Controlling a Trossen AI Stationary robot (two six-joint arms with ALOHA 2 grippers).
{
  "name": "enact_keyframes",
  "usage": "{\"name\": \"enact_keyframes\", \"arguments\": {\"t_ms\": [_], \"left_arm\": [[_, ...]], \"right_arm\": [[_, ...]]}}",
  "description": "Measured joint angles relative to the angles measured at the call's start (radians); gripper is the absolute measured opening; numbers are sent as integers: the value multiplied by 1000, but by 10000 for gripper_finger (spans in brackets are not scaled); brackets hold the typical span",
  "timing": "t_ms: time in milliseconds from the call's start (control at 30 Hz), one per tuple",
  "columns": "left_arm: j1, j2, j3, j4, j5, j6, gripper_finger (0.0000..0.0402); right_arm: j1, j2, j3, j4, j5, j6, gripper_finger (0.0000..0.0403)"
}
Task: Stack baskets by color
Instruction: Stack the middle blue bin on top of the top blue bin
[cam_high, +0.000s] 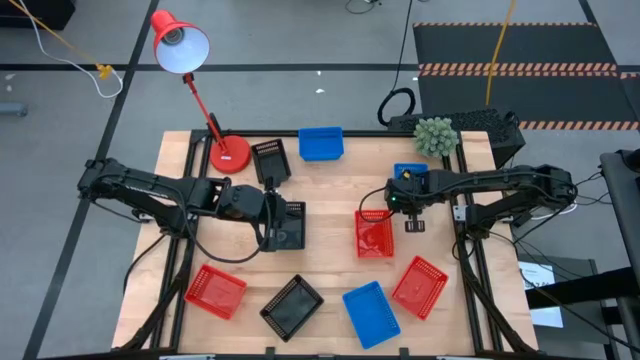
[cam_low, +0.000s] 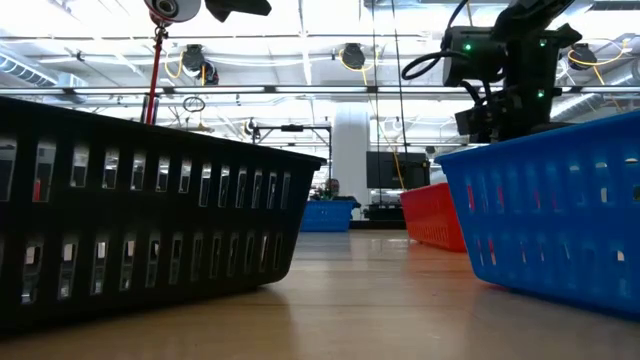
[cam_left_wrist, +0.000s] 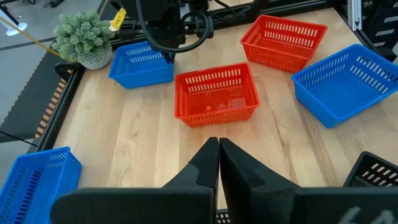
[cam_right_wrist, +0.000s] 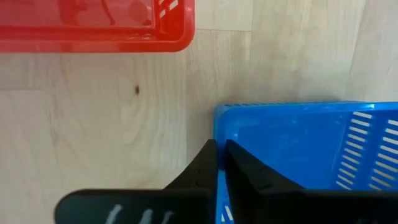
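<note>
Nine baskets, and not one stack yet: every basket sits single on the table (cam_high: 330, 190), so the sorting is, by my read, barely begun.

Start at two o'clock from the table's middle. The near blue basket (cam_right_wrist: 298, 149) sits there, and the right gripper (cam_right_wrist: 219, 146) is down on it, fingers pinched together over its side wall. That looks like the first pick. Its partners are well apart: the far blue basket (cam_high: 321, 144) at twelve o'clock and the front blue basket (cam_high: 371, 313) at five o'clock.

Reds next! The centre red basket (cam_high: 375, 233) lies just beside the right gripper toward six o'clock, the right red basket (cam_high: 419, 286) at four o'clock, the left red basket (cam_high: 215, 291) at eight o'clock.

Blacks: the middle black basket (cam_high: 288, 225) at nine o'clock has the left gripper (cam_high: 272, 215) over its edge. That gripper's fingers are closed, though I cannot tell whether they grip the wall. The back black basket (cam_high: 270, 160) rests by the lamp base (cam_high: 228, 153) at eleven o'clock, and the front black basket (cam_high: 292, 307) is at seven o'clock.

Every basket whose inside shows is empty. Three colour stacks remain to be built. A small plant (cam_high: 434, 135) stands on the table, at its back right corner.
</note>
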Motion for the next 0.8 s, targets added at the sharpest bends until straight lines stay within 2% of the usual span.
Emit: {"name": "enact_keyframes", "arguments": {"t_ms": [100, 300, 367, 467, 667, 800], "left_arm": [[0, 0, 0, 0, 0, 2, 17], [0, 0, 0, 0, 0, 1, 17], [0, 0, 0, 5, 0, -2, 17], [0, 0, 0, 6, 0, -2, 17], [0, 0, 0, 5, 0, -5, 17], [0, 0, 0, 9, -1, 26, 17]], "right_arm": [[0, 0, 0, 1, -2, 1, 19], [0, 0, 0, 30, 0, -1, 83], [0, 0, 0, 51, 0, -1, 93], [0, 0, 0, 67, 0, -3, 83], [-11, 4, 0, 94, 0, -31, 10], [-22, 0, 1, 110, 9, -42, 12]]}}
